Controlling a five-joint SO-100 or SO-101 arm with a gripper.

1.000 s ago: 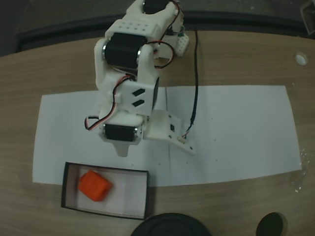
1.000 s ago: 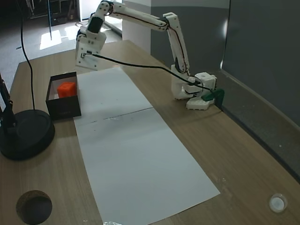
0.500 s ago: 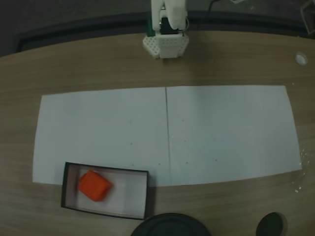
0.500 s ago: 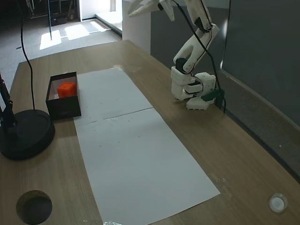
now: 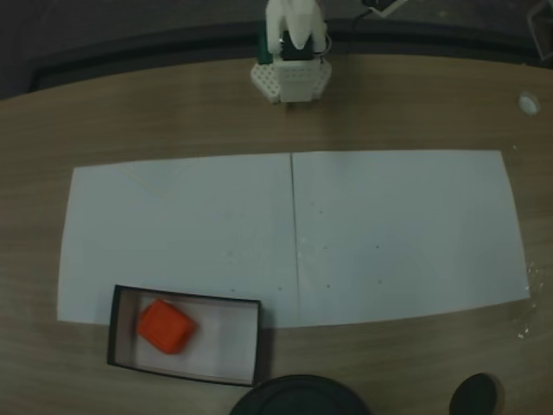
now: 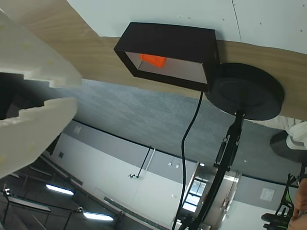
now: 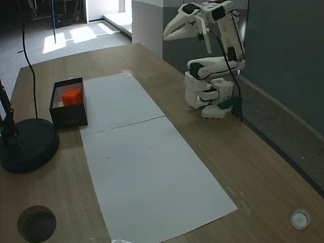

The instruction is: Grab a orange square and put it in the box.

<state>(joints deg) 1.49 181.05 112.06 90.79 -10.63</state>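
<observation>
The orange square (image 5: 166, 326) lies inside the box (image 5: 186, 296), a shallow black-walled tray at the near left edge of the paper. Both fixed views show it there, block (image 7: 72, 95) within the box (image 7: 68, 116). In the wrist view the box (image 6: 168, 38) appears upside down with the orange square (image 6: 153, 59) just visible inside. My gripper (image 7: 166, 35) is folded back high above the arm's base (image 5: 291, 78), far from the box, its white fingers together and holding nothing. The fingertips (image 6: 72, 79) enter the wrist view from the left.
A white paper sheet (image 5: 389, 233) covers the middle of the wooden table. A round black stand base (image 7: 25, 144) with a cable sits right next to the box. There is a round hole (image 7: 36, 223) in the tabletop and a small white cap (image 7: 299, 219) near a corner.
The arm has pulled away from above the box and folded back over its base. The orange square has stayed in the box.
</observation>
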